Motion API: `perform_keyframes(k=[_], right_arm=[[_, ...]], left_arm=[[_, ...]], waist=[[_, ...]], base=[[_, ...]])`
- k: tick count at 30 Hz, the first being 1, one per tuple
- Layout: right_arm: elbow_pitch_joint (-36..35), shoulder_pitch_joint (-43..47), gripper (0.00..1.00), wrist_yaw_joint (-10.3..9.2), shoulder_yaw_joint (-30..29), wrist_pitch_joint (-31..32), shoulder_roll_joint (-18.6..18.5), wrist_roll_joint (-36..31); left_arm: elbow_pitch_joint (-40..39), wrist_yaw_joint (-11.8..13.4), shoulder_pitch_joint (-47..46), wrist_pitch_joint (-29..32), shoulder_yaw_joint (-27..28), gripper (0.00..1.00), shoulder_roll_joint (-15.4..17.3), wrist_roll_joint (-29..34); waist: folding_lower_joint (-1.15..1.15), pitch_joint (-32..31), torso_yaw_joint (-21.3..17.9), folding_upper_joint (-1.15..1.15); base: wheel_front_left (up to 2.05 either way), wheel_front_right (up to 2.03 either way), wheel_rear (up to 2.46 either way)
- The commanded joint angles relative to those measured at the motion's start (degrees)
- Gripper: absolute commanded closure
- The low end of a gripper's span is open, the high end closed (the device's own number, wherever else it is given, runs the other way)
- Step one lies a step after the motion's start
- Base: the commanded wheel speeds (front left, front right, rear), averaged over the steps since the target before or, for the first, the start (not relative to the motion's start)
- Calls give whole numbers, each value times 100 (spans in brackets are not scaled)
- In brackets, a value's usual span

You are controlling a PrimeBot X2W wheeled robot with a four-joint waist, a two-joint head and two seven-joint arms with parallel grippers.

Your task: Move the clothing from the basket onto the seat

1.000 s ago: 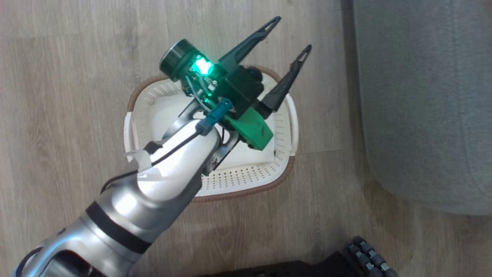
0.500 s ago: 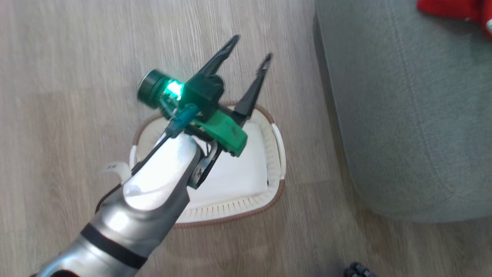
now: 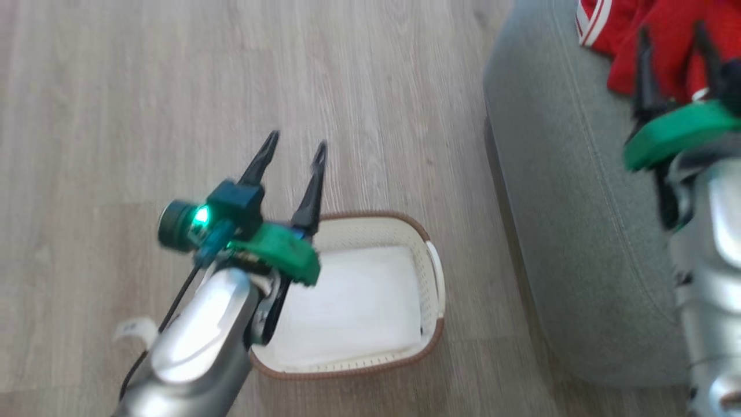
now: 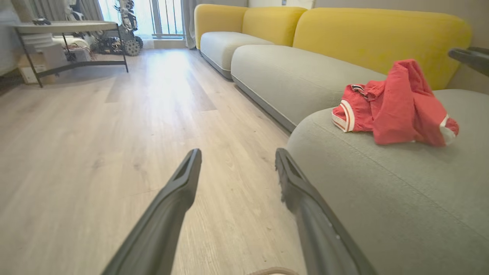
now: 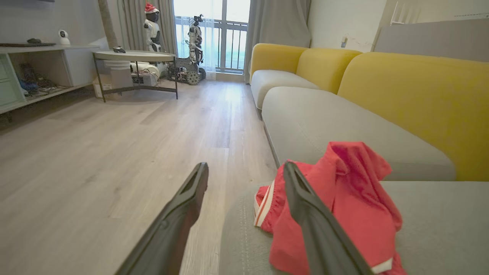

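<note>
1. Crumpled bright red fabric clothing [image 4: 397, 107]: solid red, with white band trim carrying a thin red stripe at one hem.
2. Small oval plastic basket [image 3: 379, 216]: cream-white, walls dotted with rows of small holes, brown rim, plain white base.
3. Large upholstered fabric seat [image 3: 567, 231]: grey-green, plain, with one stitched seam line in a like colour.
4. Plank floor [image 3: 173, 87]: pale grey-beige wood grain.
5. Rounded sofa backrests [image 5: 420, 95]: mustard yellow, plain.
6. Robot's left gripper [image 3: 296, 140]: fingers [image 3: 260, 162] dark charcoal, bright green plate [image 3: 283, 260] at their base, glowing green light [image 3: 201, 216], glossy silver forearm [image 3: 197, 336].
7. Robot's right gripper [image 3: 671, 29]: same dark fingers and green plate.
</note>
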Motion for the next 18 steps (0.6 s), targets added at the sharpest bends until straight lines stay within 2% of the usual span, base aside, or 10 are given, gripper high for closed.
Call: perform_keyframes(k=[1, 8, 10, 18], right_arm=[[-308, 150, 0, -2, 104, -52, 140, 65], [-859, 1006, 0, -2, 308, -52, 648, -58], [-1124, 1380, 0, -2, 389, -52, 781, -101], [-1626, 2364, 0, -2, 701, -52, 918, -89]], left_arm=[[-189, 70, 63, -52, 297, 0, 190, 83], [-295, 246, 733, -53, 758, 0, 337, 76], [-418, 351, 1076, -53, 1037, 0, 398, 46], [-811, 502, 2061, -53, 1712, 0, 532, -71]], waist=[[0, -281, 142, 0], [0, -670, 242, 0], [0, -832, 267, 0], [0, -1219, 321, 0]], base=[[0, 0, 0], [0, 0, 0], [0, 0, 0], [0, 0, 0]])
